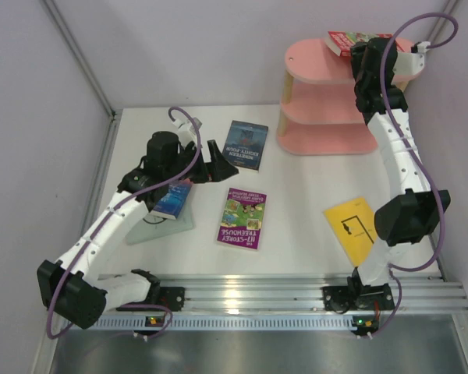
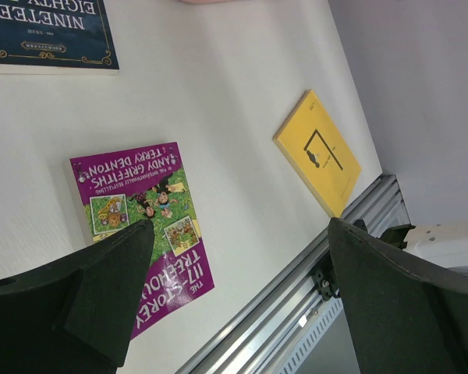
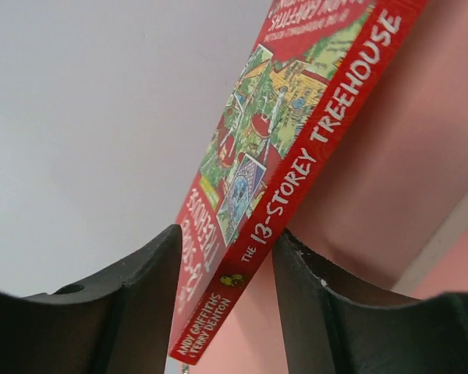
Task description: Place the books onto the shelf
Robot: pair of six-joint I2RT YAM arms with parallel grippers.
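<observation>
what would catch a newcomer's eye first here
The pink shelf at the far right of the table stands out, with the right tool at its top board and a red book between its jaws. A purple book lies mid-table, and a yellow book lies at the near right.
</observation>
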